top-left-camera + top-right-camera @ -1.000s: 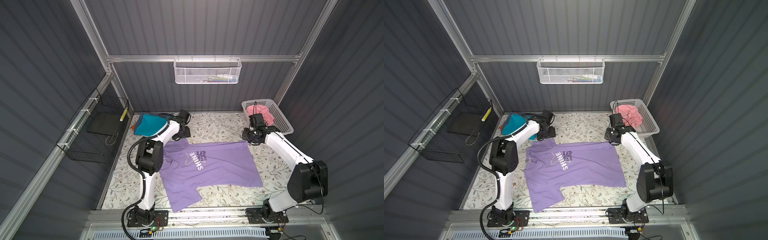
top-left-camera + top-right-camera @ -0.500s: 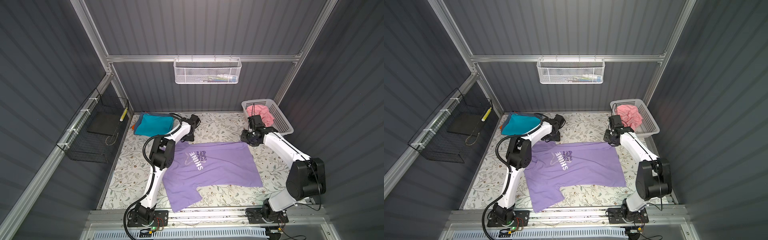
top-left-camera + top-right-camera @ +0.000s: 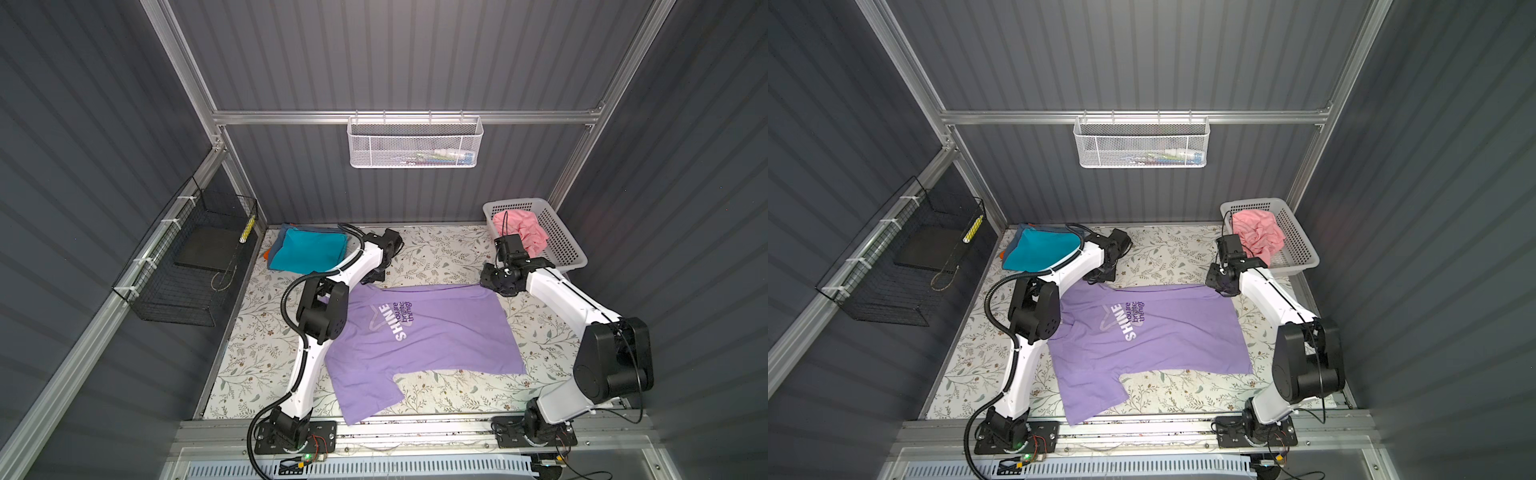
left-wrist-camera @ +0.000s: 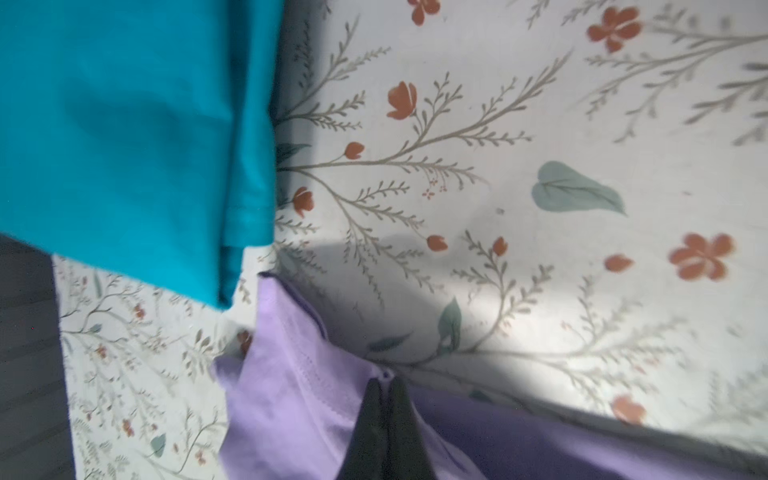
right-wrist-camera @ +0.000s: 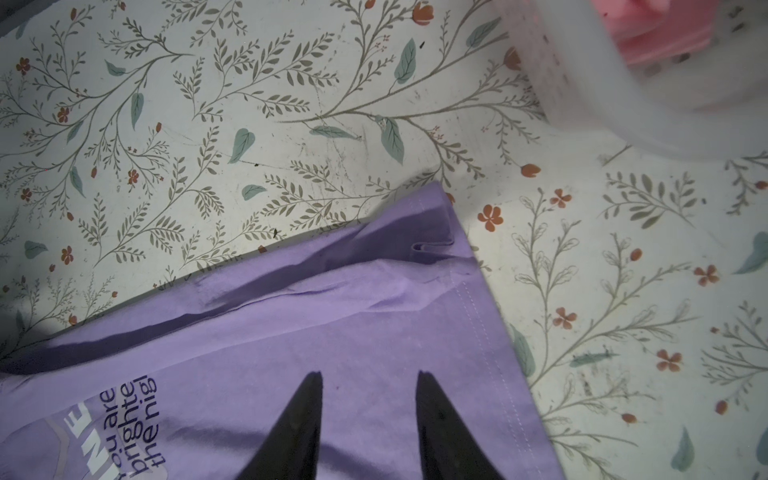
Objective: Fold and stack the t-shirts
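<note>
A lavender t-shirt (image 3: 419,332) (image 3: 1150,332) with white "SHINE" print lies spread flat mid-table. My left gripper (image 4: 386,380) is shut on a pinch of its far left edge, by the sleeve (image 4: 282,374). My right gripper (image 5: 370,374) hovers open over the shirt's far right corner (image 5: 432,216), nothing between its fingers. A folded teal t-shirt (image 3: 307,251) (image 4: 124,124) tops a stack at the back left, with an orange edge (image 3: 266,256) showing beneath. A crumpled pink t-shirt (image 3: 525,230) (image 3: 1258,232) lies in the basket.
The white perforated basket (image 3: 561,245) stands at the back right, close behind my right wrist. A white mesh basket (image 3: 415,143) hangs on the back wall rail. A black wire basket (image 3: 187,266) hangs on the left wall. An aluminium rail (image 3: 415,428) borders the front edge.
My left gripper turned almost in place at the lavender shirt's far left edge and closed on it. The right gripper has hardly moved.
</note>
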You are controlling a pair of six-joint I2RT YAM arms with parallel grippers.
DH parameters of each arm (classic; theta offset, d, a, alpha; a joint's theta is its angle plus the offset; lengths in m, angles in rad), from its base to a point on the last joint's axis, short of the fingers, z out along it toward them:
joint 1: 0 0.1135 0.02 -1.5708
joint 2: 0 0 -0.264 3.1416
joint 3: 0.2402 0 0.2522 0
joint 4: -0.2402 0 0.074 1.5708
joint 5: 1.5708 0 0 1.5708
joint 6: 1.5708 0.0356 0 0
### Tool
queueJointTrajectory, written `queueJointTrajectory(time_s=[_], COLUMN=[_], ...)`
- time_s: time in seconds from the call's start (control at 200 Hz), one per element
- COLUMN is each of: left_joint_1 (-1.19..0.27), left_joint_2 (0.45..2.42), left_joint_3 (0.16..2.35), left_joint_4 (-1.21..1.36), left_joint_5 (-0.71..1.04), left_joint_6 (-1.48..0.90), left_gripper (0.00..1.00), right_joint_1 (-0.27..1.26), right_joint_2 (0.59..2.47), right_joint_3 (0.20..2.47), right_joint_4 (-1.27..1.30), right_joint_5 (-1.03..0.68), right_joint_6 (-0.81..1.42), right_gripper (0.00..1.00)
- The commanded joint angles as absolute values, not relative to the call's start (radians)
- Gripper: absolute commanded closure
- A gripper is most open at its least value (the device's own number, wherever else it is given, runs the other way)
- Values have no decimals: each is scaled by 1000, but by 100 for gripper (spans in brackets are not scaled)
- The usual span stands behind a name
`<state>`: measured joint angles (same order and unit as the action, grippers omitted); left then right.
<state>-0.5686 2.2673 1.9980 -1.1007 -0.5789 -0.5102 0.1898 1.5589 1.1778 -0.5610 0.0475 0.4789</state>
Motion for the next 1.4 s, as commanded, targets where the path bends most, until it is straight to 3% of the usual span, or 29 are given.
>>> queueJointTrajectory(time_s=[0.0,0.34,0.55,0.696,0.776,0.856,0.941,1.011,1.111,1.286,1.396], left_joint_1=[-648,-867,-931,-940,-940,-923,-859,-759,-613,-468,-400], left_joint_2=[2149,2082,2115,2009,1895,1760,1638,1556,1493,1581,1671], left_joint_3=[1894,1562,1546,1574,1581,1558,1501,1426,1284,1247,1251], left_joint_4=[-1204,-1213,-1244,-1263,-1258,-1225,-1163,-1070,-895,-742,-677], left_joint_5=[-660,-623,-606,-617,-641,-684,-688,-625,-480,-298,-222], left_joint_6=[-604,-910,-1019,-1032,-1029,-1014,-979,-925,-838,-739,-703], left_gripper=[100,99,67,46,41,43,55,66,71,73,62], right_joint_1=[206,215,215,215,223,256,326,405,536,681,707], right_joint_2=[1511,1447,1418,1401,1398,1399,1413,1450,1536,1700,1775], right_joint_3=[1164,1141,1126,1106,1095,1081,1075,1093,1167,1296,1332], right_joint_4=[-561,-576,-585,-584,-575,-540,-484,-448,-431,-415,-400], right_joint_5=[47,49,52,59,54,27,-2,-21,-23,-69,-91], right_joint_6=[486,463,444,437,440,433,419,406,374,365,397], right_gripper=[60,60,59,59,59,71,83,83,82,79,78])
